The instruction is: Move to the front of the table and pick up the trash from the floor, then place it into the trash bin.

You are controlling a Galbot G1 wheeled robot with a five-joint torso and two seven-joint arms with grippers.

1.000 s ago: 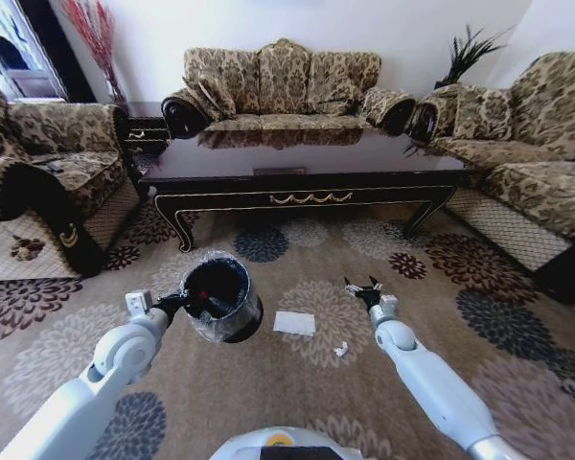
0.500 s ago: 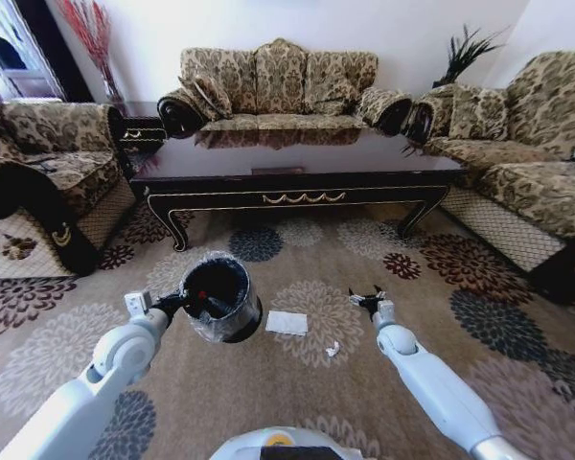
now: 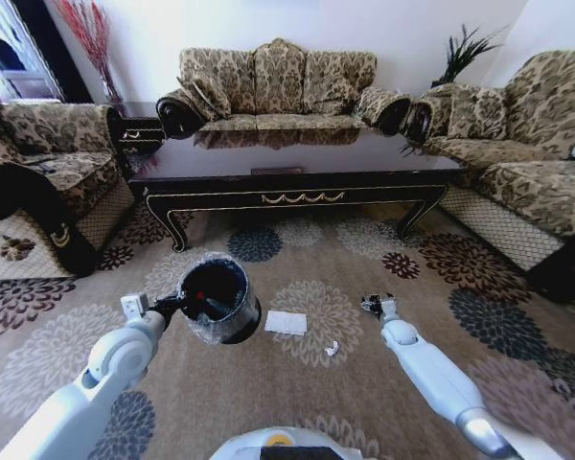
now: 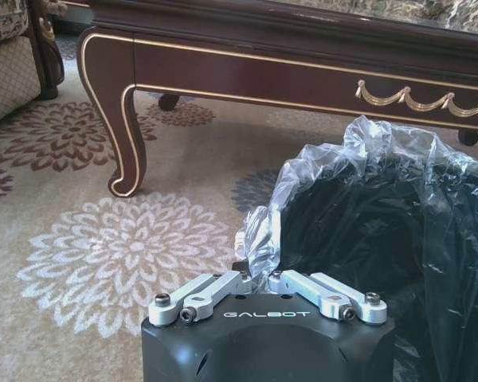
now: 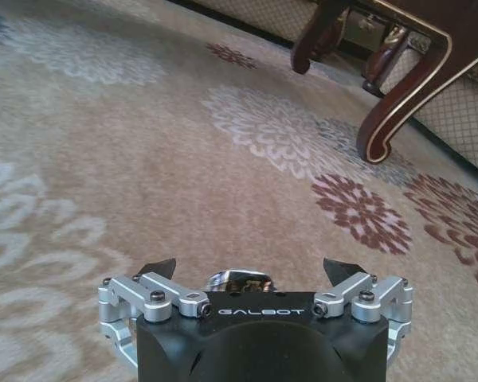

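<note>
My left gripper point(image 3: 175, 305) is shut on the rim of the black trash bin point(image 3: 218, 299), holding it tilted above the floor. In the left wrist view the gripper point(image 4: 256, 275) pinches the clear liner at the bin point(image 4: 382, 239) edge. A small red spot shows inside the bin. A flat white paper square point(image 3: 286, 322) lies on the carpet just right of the bin. A small white crumpled scrap point(image 3: 333, 349) lies nearer me. My right gripper point(image 3: 372, 305) hovers open over bare carpet right of the scrap, with a small shiny thing showing between its fingers point(image 5: 156, 267). The long dark table point(image 3: 297, 182) stands ahead.
Patterned sofas flank the carpet on the left point(image 3: 48, 172), at the back point(image 3: 278, 86) and on the right point(image 3: 527, 163). A curved table leg point(image 5: 398, 103) is ahead of the right gripper, another point(image 4: 123, 135) beside the bin. Open carpet point(image 3: 297, 259) lies between me and the table.
The right gripper has drawn back toward me and turned a little. The view has shifted slightly leftward. The left gripper still holds the bin the same way.
</note>
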